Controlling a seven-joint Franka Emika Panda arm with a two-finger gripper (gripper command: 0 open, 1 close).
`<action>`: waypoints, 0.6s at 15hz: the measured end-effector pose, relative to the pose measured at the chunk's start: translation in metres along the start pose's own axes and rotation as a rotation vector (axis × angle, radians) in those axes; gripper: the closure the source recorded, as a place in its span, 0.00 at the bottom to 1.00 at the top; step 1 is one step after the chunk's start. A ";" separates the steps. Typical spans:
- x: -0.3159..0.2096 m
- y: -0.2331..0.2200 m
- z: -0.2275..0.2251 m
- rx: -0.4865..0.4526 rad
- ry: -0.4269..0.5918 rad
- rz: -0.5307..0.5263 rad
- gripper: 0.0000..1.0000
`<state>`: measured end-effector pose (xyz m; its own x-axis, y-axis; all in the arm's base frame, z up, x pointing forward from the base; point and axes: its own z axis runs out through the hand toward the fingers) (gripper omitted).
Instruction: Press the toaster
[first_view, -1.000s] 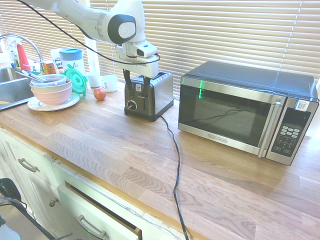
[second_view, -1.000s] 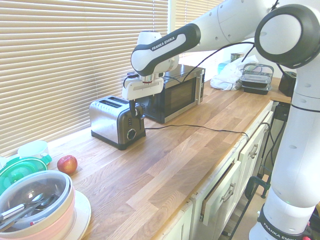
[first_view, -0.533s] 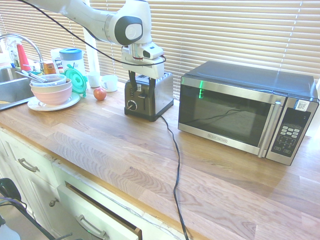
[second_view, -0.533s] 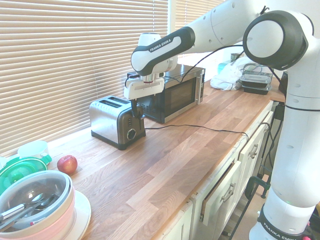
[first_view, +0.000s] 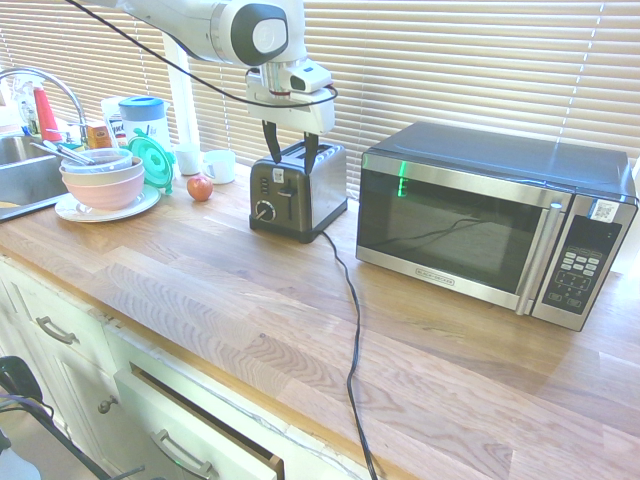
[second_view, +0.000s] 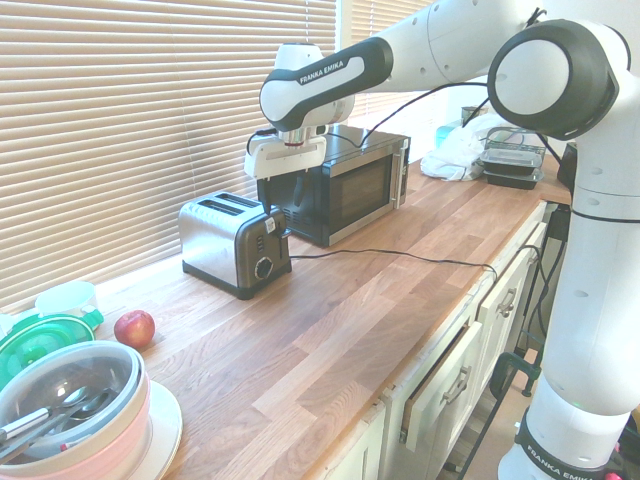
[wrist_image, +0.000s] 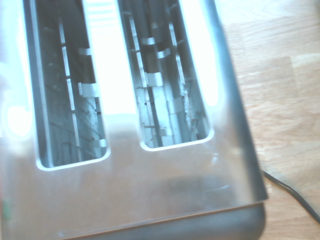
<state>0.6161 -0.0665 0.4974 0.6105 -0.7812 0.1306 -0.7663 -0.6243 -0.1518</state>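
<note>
Toaster (first_view: 327, 190) on counter (first_view: 230, 290), left of microwave (first_view: 455, 220). Gripper (first_view: 291, 158) over its front end, 2 jaws apart, nothing between. Risk: descending spread, they could straddle the lever (first_view: 285, 191) and miss it, or hit the casing and shove the toaster.

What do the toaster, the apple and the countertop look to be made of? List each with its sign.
Toaster: brushed metal, probably steel, given its soft grey sheen.
Apple: seemingly real fruit, glossy mottled red; wax can't be ruled out.
Countertop: wood, likely satin-finished, showing grain and joined strips.
</note>
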 end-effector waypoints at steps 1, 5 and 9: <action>-0.001 -0.001 0.000 0.000 0.000 -0.002 1.00; 0.000 0.003 0.006 -0.001 0.003 0.000 1.00; 0.002 0.006 0.007 0.000 0.005 -0.003 1.00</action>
<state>0.6145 -0.0720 0.4896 0.6119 -0.7792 0.1358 -0.7644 -0.6267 -0.1512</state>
